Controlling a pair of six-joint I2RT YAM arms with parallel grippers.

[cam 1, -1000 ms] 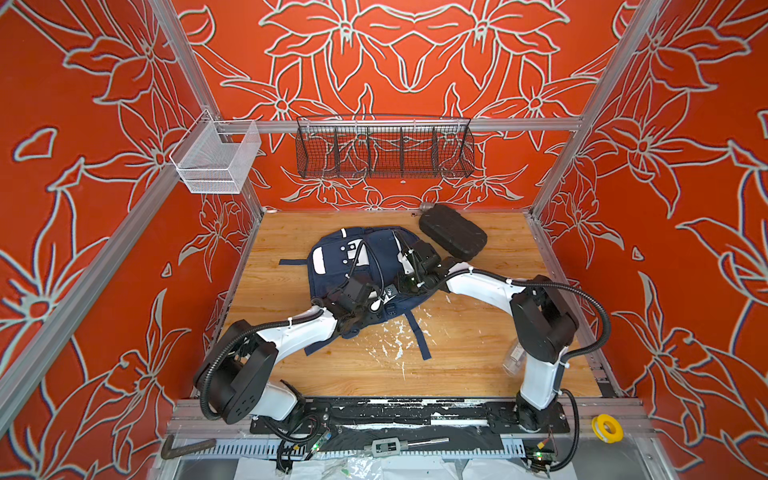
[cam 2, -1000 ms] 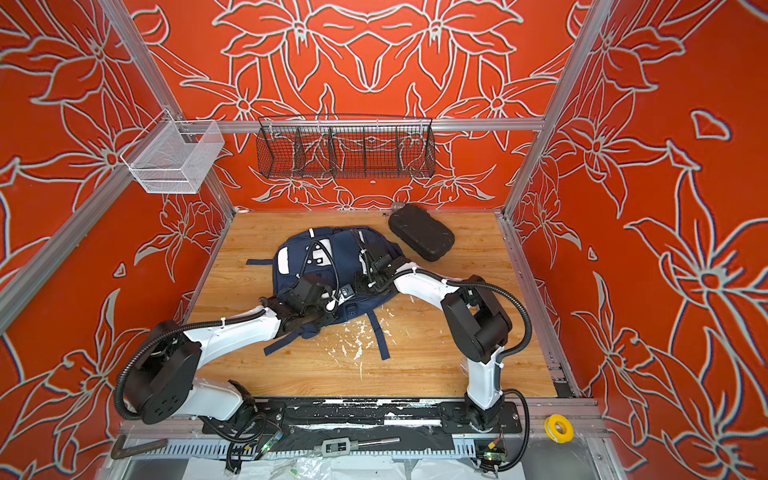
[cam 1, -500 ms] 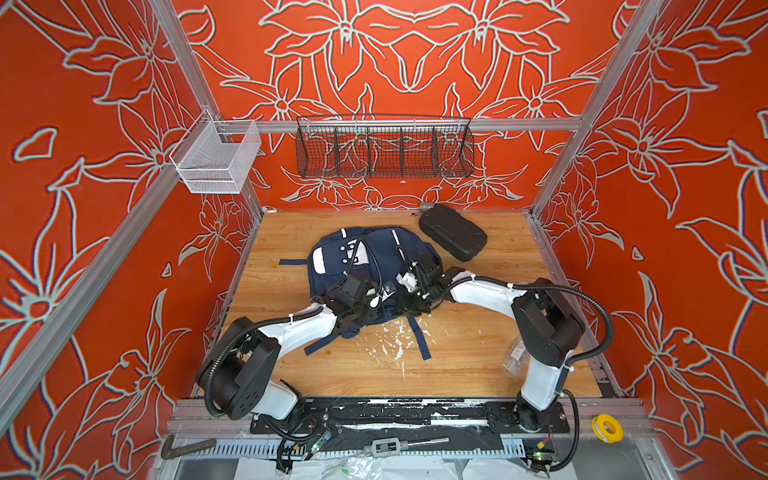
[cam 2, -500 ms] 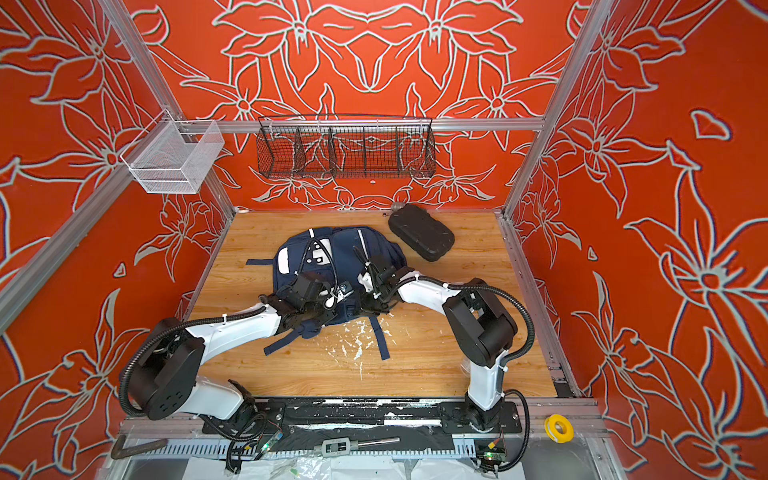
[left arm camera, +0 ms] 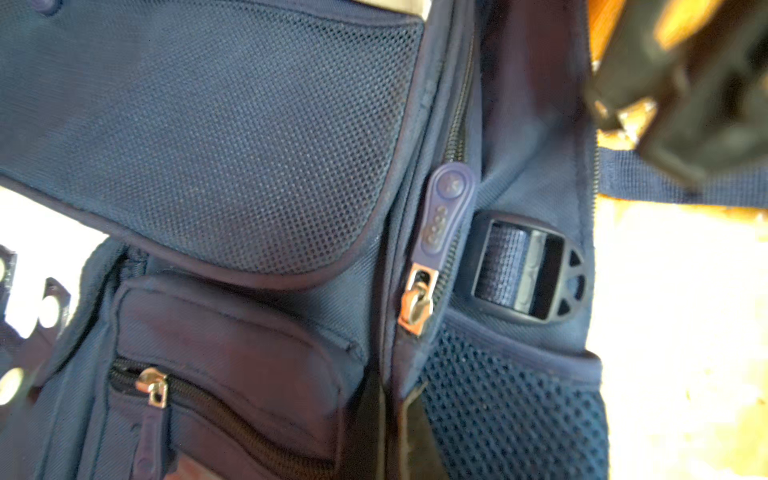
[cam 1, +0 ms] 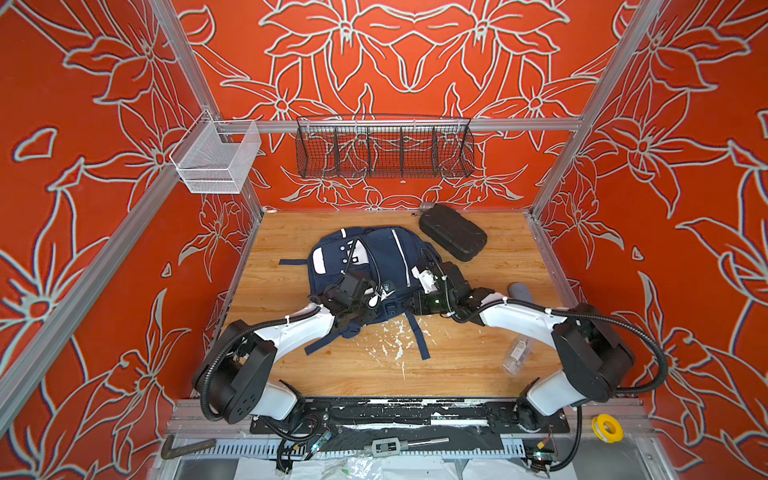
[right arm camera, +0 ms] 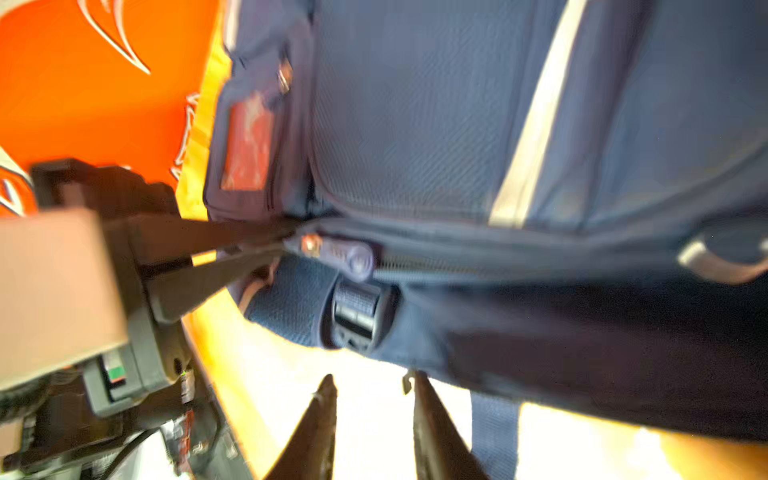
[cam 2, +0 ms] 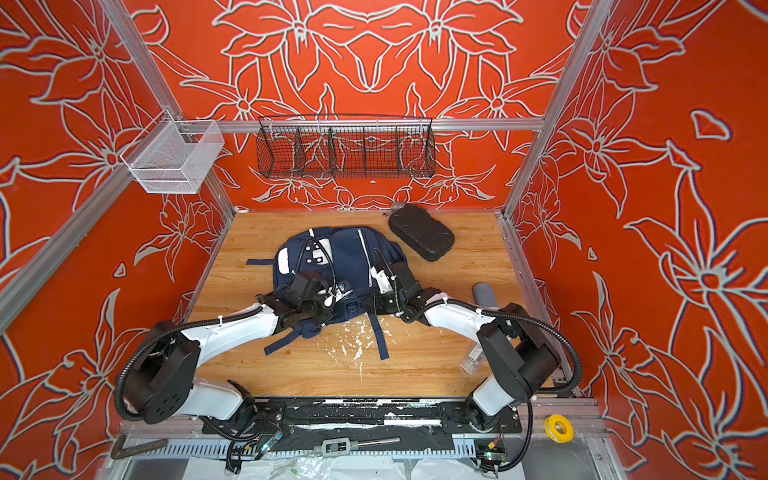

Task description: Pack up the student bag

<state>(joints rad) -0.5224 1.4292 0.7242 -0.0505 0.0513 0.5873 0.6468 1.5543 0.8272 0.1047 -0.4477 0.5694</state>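
Left gripper point(right arm camera: 287, 245) pinching student bag point(cam 1: 384, 254), lengthwise left to right

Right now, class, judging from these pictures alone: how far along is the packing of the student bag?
Done: nothing that shows. The student bag lies flat and its zip looks closed. In hand: the left gripper pinches the bag beside the zip pull, and the right gripper hangs open just off it. Left: opening and loading it. The black case, grey cylinder and clear container lie outside.
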